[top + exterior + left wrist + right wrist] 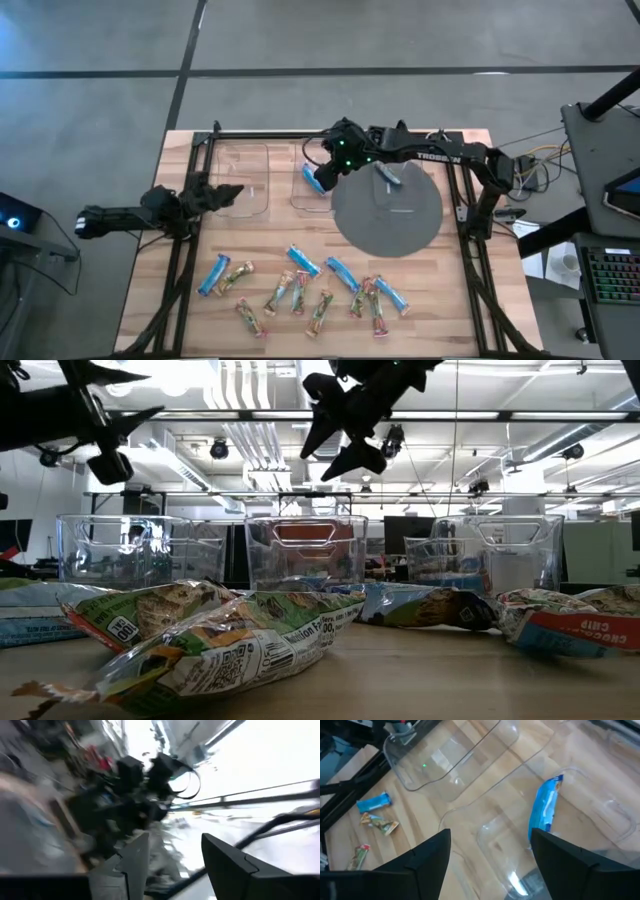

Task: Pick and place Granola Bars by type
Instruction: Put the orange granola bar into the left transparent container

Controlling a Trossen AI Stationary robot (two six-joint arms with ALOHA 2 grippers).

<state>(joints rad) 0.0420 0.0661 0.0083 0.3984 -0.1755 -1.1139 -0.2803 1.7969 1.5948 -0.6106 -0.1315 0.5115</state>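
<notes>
Nearest, about a dozen Granola Bars (300, 290), blue and tan-green mixed, lie unsorted along the tabletop's (450, 310) front. Farther back, the left gripper (225, 193) moves, fingers spread, beside the empty bin (243, 180). The right gripper (335, 160) hovers, fingers spread and empty, over the middle bin (312, 182) holding one blue bar (544, 810). Sorting looks barely begun.

Right arm: dark, jointed, stretched from the tabletop's right edge toward its far middle, wrist pitched downward. Its dark two-finger right pincer (325, 163) hangs above the tabletop with the fingers (432, 851) spread wide apart, nothing between them. Left arm: dark, extended high above the tabletop from the left edge. Its dark two-finger left pincer (228, 192) points rightward, fingers (227, 857) parted and empty.
</notes>
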